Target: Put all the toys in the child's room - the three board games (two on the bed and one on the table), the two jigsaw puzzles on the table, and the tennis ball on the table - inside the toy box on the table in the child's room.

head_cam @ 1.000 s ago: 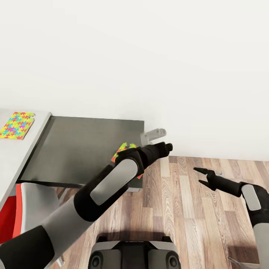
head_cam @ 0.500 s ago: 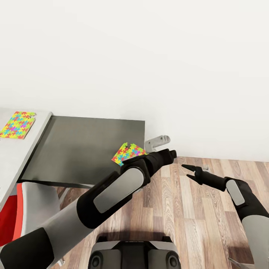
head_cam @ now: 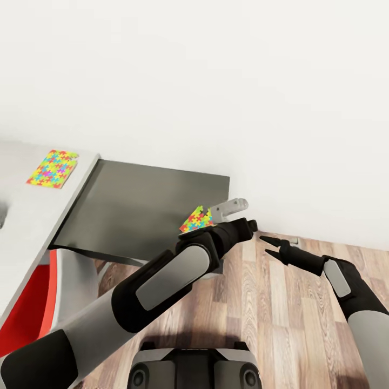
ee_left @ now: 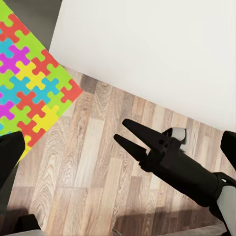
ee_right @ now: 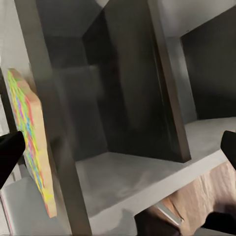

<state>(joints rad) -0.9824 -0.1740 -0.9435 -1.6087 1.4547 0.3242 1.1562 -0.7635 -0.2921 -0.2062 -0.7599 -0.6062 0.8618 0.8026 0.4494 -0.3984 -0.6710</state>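
Note:
One jigsaw puzzle (head_cam: 52,168) lies flat on the light grey top of the table (head_cam: 21,216). A second jigsaw puzzle (head_cam: 198,219) (ee_left: 27,73) sits at the near right corner of the table's dark grey wing (head_cam: 146,205), its corner overhanging the wooden floor. My left gripper (head_cam: 249,224) hovers just beyond that corner, open and holding nothing. Over the floor to its right, my right gripper (head_cam: 266,244) (ee_left: 123,133) points at the corner with its fingers spread and empty. The right wrist view shows this puzzle (ee_right: 27,137) edge-on. The toy box, board games, tennis ball and bed are out of view.
A white wall runs behind the table. A red and grey chair (head_cam: 38,302) stands under the light grey top at the left. Wooden floor (head_cam: 281,319) stretches to the right of the wing. A small grey fitting (head_cam: 294,239) sits on my right gripper.
The head view has swung left, so the table sits further right in the picture. My right gripper has come in closer to the wing's corner and the overhanging puzzle.

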